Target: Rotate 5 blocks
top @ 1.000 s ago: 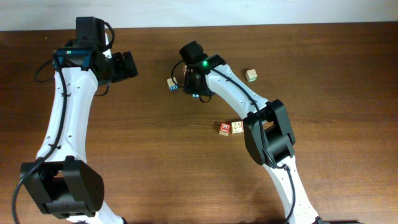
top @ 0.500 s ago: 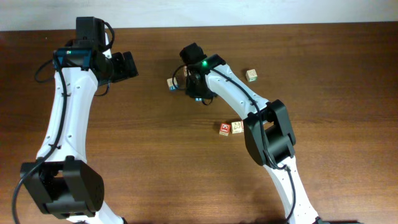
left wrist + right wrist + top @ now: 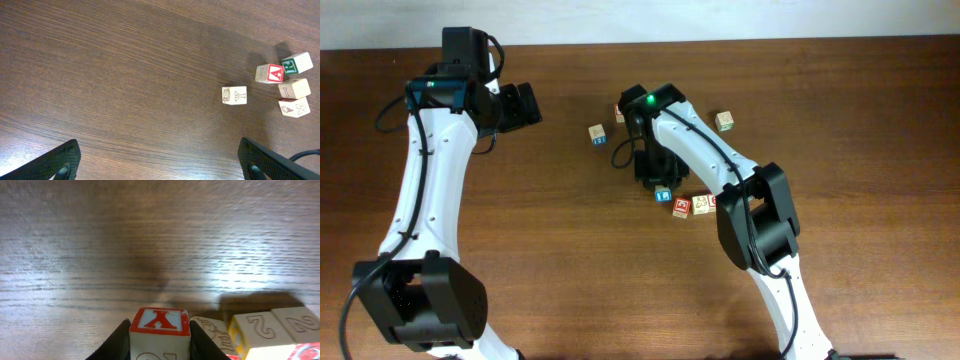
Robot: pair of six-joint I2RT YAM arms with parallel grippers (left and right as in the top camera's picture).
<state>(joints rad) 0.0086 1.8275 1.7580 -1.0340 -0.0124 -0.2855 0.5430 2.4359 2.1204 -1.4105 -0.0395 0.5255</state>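
Right wrist | we hold a block [image 3: 160,321] clamped in right gripper [image 3: 160,341] | neighbouring block [image 3: 211,328] just beside at 3 o'clock | left gripper [image 3: 160,160] spread apart

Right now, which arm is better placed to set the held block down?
Right. The right gripper is shut on the red Y block, right beside the other blocks; the left gripper hangs open, empty, well away.

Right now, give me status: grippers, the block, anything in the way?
Left gripper open, empty. Right gripper shut on a red-lettered block. Other blocks sit close beside it, near one finger.
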